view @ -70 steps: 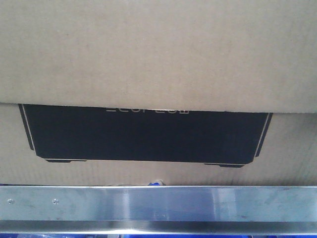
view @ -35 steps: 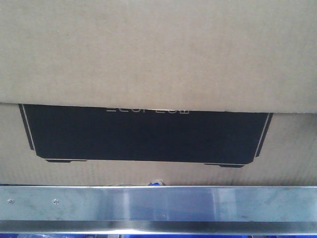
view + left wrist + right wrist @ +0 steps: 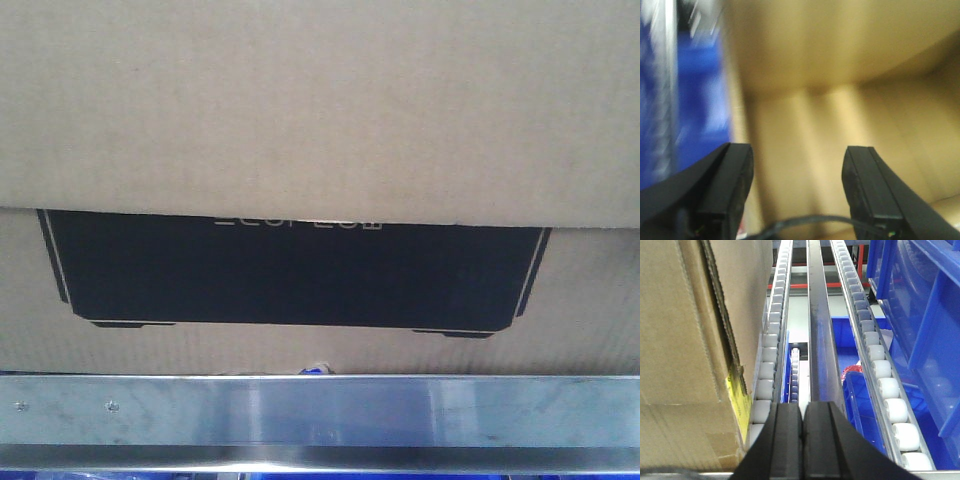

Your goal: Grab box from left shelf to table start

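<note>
A brown cardboard box [image 3: 320, 110] with a black printed panel [image 3: 290, 275] fills the front view, resting on a shelf behind a metal rail [image 3: 320, 410]. In the left wrist view my left gripper [image 3: 797, 165] is open, its black fingers [image 3: 735, 175] apart, with the blurred brown side of the box [image 3: 840, 100] right in front of them. In the right wrist view my right gripper [image 3: 803, 412] is shut and empty, just right of the box's corner [image 3: 690, 340], above the roller track. Neither gripper shows in the front view.
White roller tracks [image 3: 767, 365] and a metal divider rail [image 3: 817, 330] run away from the right gripper. Blue plastic bins [image 3: 910, 305] stand on the right and below. Blue shapes [image 3: 695, 100] lie left of the box in the left wrist view.
</note>
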You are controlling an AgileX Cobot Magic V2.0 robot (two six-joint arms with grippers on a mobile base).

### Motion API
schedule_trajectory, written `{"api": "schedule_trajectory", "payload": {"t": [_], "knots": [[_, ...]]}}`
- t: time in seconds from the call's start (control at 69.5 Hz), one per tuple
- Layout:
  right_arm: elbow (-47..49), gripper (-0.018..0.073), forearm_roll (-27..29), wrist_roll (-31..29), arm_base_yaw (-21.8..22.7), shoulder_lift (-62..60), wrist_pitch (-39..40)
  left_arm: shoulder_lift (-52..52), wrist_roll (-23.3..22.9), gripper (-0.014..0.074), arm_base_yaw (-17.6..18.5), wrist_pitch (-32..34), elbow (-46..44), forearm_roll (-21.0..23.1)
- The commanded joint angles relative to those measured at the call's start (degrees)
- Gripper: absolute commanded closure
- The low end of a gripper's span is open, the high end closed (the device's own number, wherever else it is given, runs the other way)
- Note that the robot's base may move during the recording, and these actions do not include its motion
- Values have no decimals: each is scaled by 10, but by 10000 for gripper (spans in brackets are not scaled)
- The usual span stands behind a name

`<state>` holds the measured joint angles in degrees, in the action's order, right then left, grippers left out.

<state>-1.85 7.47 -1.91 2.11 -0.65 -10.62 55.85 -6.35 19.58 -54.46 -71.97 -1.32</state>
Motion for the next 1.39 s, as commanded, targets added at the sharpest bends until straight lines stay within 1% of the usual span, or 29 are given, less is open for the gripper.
{"api": "schedule_trajectory", "payload": {"t": [0.0, 0.101, 0.187, 0.316, 0.446, 0.561, 0.662, 0.719, 0.777, 0.791, 0.805, 0.863, 0.906, 0.949, 1.021, 1.122, 1.265, 1.381], "knots": [[-1, 502, -5, -2, 2, -5, 47, 35, -34, 290, -12, -4, -44, -19], [-1, 502, -5, -2, 2, -5, 48, 89, -52, 290, -24, -64, -83, -29], [-1, 502, -5, -2, 2, -5, 56, 125, -52, 290, -26, -96, -112, -34], [-1, 502, -5, -1, 2, -5, 80, 165, -52, 290, -26, -106, -143, -34], [2, 502, 4, 0, 2, -5, 126, 193, -52, 290, -26, -128, -161, -35], [32, 502, 29, 0, 2, -5, 112, 204, -52, 290, -26, -135, -162, -36], [79, 488, 32, 0, 2, -5, 56, 208, -52, 290, -26, -139, -162, -41], [119, 421, 32, 0, 2, -5, 8, 208, -52, 290, -26, -141, -162, -55], [156, 303, 32, 0, 2, -1, -40, 208, -52, 290, -26, -145, -162, -65], [165, 267, 32, 0, 2, 1, -46, 208, -52, 290, -26, -146, -162, -66], [175, 209, 32, 0, 2, 3, -63, 208, -52, 290, -26, -146, -162, -67], [213, 63, 32, 0, 2, 19, -106, 208, -52, 290, -26, -146, -162, -67], [239, -20, 32, 0, 2, 35, -130, 208, -52, 290, -26, -146, -162, -67], [269, -73, 32, 0, 2, 54, -167, 208, -52, 290, -26, -146, -162, -67], [319, -48, 32, -2, 2, 96, -213, 208, -52, 290, -26, -148, -162, -67], [389, -10, 32, -7, 2, 167, -254, 208, -51, 290, -26, -152, -162, -69], [505, -9, 32, -7, 2, 293, -302, 208, -49, 290, -26, -155, -162, -73], [596, -9, 32, -7, 2, 392, -367, 208, -49, 290, -26, -160, -162, -75]]}}
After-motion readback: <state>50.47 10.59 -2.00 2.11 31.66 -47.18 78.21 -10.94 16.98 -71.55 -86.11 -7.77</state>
